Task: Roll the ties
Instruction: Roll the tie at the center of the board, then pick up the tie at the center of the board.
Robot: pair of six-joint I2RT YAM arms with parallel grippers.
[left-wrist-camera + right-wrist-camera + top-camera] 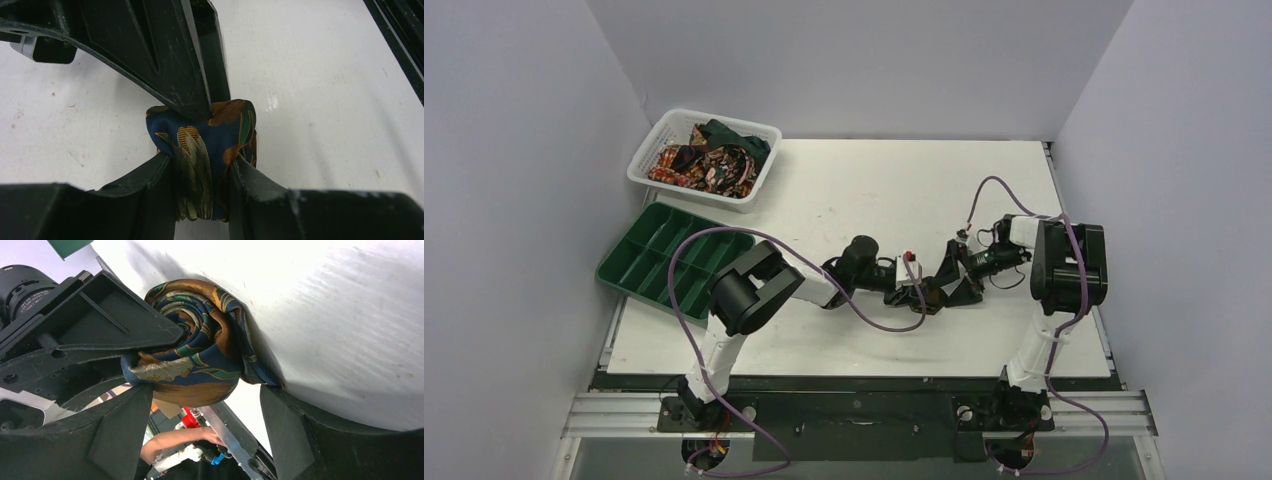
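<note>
Fabric this soft, light and slippery will, I judge, spring uncoiled unless pinched across the whole roll, as my left hand (200, 162) grips the coiled tie (210, 135) midway across the tabletop (874, 180), while my right hand (206, 390) stands wide open beside it.

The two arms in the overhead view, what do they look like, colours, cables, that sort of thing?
The left arm and right arm are alike: bulky black joint housings joined by white link sections, with a purple cable looping loosely along each. The left pincer and right pincer are matte black, with broad wedge-shaped fingers, ribbed on the outside and lightly scuffed.
</note>
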